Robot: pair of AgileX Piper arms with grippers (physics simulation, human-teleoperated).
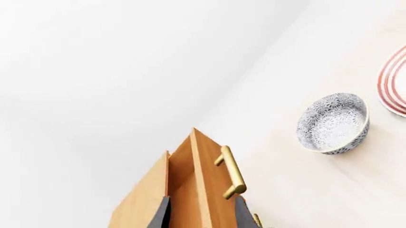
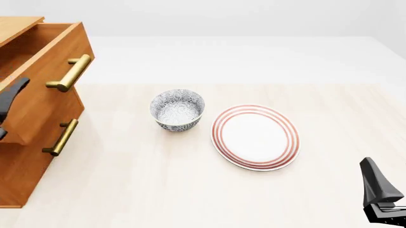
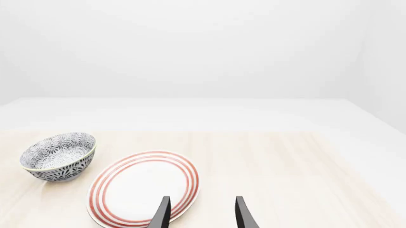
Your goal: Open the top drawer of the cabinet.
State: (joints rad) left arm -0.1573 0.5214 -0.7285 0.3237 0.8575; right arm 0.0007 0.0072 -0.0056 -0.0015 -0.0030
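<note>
The cabinet (image 2: 25, 161), a boxy orange-brown wood-grain chest, stands upright at the left edge of the tabletop. Its top drawer (image 2: 44, 90) is pulled well out past the drawer front below, its deep box open on top. A brass bar handle (image 2: 68, 73) sits across its front, and an alike handle (image 2: 60, 137) marks the drawer beneath.

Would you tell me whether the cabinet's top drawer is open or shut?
Open. The top drawer juts out beyond the drawer below on the cabinet, its interior visible from above.
</note>
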